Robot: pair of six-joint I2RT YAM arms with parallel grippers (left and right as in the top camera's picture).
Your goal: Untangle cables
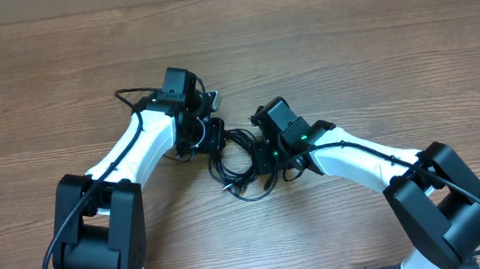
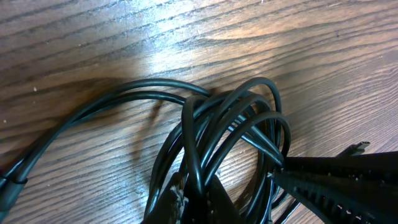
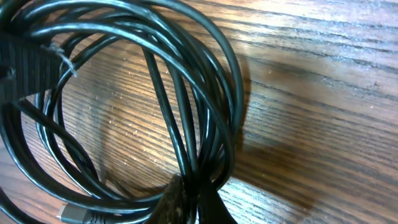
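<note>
Cables (image 3: 224, 106): one tangled bunch, both pairs of jaws clamped on it

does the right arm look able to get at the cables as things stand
Probably yes: the right hand is down at the cables, shut on some of their strands, with nothing between them.

Overhead looks straight down; both wrist views closely share the cables (image 3: 193, 158).

Two robot arms are counted: a left arm (image 1: 145, 136) and a right arm (image 1: 351, 153). One tangled bunch of thin black cables (image 1: 245, 136) is seen on one wooden worktop (image 1: 374, 38); the separate cords cannot be counted.
</note>
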